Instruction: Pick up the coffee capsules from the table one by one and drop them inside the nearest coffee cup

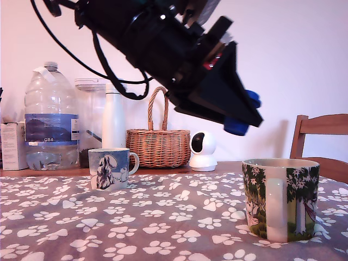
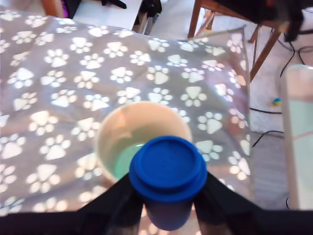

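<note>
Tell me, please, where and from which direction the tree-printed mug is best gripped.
Probably the cream rim, from straight above. The tree-printed mug stands upright and open-topped, so one finger could go inside the wall and one outside. Its pale handle faces the exterior camera and is a narrower target. The gripper first has to release the blue capsule.

The counter (image 1: 163, 217), covered by a grey paw-print cloth, carries the cream tree-printed coffee cup (image 1: 281, 199) and a smaller blue-and-white mug (image 1: 110, 168), well apart.

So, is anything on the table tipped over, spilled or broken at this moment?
Nothing stands out. Both the tree mug and the blue-and-white mug stand upright on the paw-print cloth, and the gripper holds the blue capsule above the tree mug.
</note>
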`<state>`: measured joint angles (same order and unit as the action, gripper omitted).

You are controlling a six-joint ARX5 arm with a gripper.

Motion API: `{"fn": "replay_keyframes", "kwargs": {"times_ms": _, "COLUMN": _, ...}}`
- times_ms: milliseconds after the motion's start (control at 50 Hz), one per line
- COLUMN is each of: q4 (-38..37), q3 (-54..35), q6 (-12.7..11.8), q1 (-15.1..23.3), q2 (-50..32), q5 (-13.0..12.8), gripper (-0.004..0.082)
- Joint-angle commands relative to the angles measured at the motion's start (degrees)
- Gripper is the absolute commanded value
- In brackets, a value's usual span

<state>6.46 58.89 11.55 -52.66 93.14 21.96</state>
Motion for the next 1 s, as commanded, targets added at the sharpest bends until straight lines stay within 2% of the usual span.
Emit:
{"fn": "replay_keyframes", "kwargs": {"times_ms": 0, "q4": 0.02, "q3": -1.16, "q6": 0.50, "q1": -0.44, "q2": 0.15, "q5": -0.44, "gripper": 0.0201}}
{"fn": "replay_keyframes", "kwargs": {"times_ms": 580, "q4": 7.13, "q3": 5.22, "q6": 0.72, "q1": -2.27, "q2": 0.83, "q5": -6.16, "gripper": 0.0201}}
{"fn": "replay_keyframes", "kwargs": {"times_ms": 980, "q4": 20.39, "q3": 20.09, "q6": 2.64, "q1": -4.09, "q2": 11.85, "q5": -9.22, "gripper": 0.0201}}
